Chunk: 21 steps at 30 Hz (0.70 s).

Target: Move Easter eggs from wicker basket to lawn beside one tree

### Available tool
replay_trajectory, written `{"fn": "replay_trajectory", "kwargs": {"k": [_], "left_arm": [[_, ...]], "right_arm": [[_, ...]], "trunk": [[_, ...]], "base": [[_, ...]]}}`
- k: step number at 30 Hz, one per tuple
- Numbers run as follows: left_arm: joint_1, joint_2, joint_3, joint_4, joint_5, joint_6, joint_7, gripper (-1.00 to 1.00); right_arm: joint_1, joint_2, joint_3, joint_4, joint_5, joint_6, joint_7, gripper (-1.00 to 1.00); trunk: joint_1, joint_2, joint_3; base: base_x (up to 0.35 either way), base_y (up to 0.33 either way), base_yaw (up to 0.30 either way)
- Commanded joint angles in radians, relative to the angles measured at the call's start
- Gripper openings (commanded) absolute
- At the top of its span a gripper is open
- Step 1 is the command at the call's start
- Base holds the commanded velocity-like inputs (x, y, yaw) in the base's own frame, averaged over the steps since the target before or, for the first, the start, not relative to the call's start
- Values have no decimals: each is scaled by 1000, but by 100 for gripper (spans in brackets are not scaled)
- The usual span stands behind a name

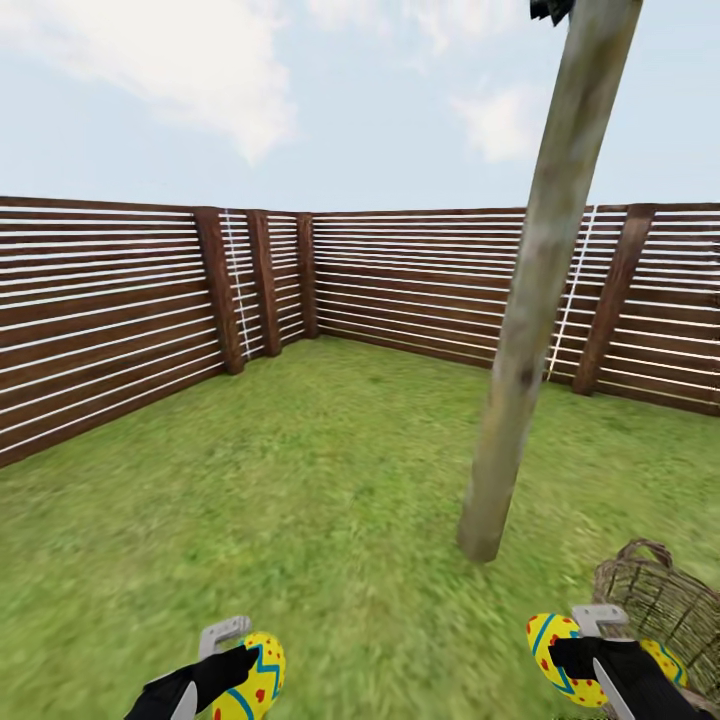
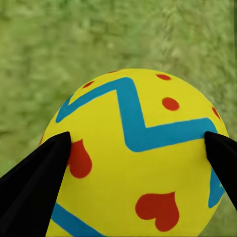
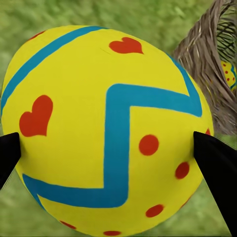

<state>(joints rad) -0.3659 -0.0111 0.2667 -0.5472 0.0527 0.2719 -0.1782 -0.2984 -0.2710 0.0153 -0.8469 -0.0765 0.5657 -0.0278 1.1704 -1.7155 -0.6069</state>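
Two grippers, each holding a painted egg, above the lawn near a tree.
Head view: the left gripper (image 1: 235,665) grips one egg (image 1: 255,680); the right gripper (image 1: 590,655) grips another egg (image 1: 560,655) just beside the wicker basket (image 1: 665,600), near the tree (image 1: 535,300) on the lawn (image 1: 300,480), fence (image 1: 400,290) behind. Left wrist view: black fingers (image 2: 34,182) clamp the egg's sides over grass. Right wrist view: fingers (image 3: 217,168) clamp the egg; a third egg (image 3: 228,74) lies inside the basket.

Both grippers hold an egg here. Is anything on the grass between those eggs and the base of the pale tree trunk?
Nothing visible. Open lawn lies between the left gripper's egg, the right gripper's egg and the tree. The wicker basket sits off to the right, outside that path.
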Motion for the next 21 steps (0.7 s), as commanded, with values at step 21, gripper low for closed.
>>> {"fn": "replay_trajectory", "kwargs": {"k": [21], "left_arm": [[0,-2,6,-2,6,10,-6,-100]], "right_arm": [[-1,-1,1,-1,-8,5,-3,-100]], "trunk": [[0,-1,-1]], "base": [[211,298,-300]]}}
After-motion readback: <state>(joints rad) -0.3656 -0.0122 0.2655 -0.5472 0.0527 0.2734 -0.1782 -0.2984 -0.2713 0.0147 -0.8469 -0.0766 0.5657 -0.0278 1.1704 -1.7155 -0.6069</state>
